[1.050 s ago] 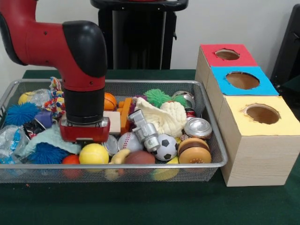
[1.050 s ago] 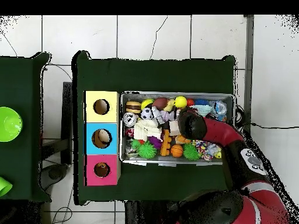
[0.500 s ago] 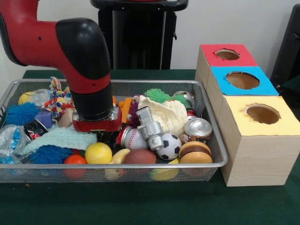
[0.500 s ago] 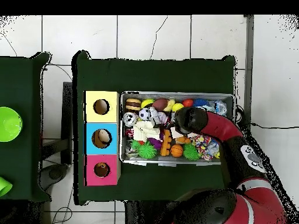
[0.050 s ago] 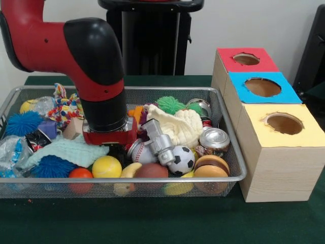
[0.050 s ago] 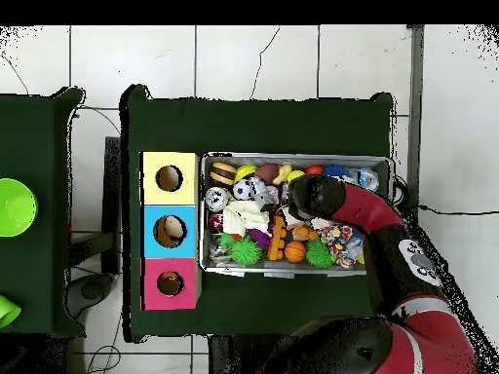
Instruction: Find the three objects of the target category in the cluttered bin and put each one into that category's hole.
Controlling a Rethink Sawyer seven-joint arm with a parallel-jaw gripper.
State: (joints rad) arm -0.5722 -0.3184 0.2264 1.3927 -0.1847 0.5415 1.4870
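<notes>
Gripper (image 5: 109,145) down in wire bin (image 5: 152,92), fingers hidden by wrist – can't tell if open. Yellow ball (image 5: 106,166) just in front of it, baseball (image 5: 143,153) beside. Green cloth table (image 5: 152,218), white tile floor (image 6: 253,58).

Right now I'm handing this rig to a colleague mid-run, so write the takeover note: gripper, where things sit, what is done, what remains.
Gripper: down among the clutter at the middle of the wire bin; its fingers are hidden, so grip unknown.
Bin: crowded, with a yellow ball, baseball, soccer ball, toy burger and can along its front.
Holes: the overhead view shows something inside the blue box; what it is is unclear.
Done: cannot confirm any drop.
Left: find and drop the target objects.
</notes>
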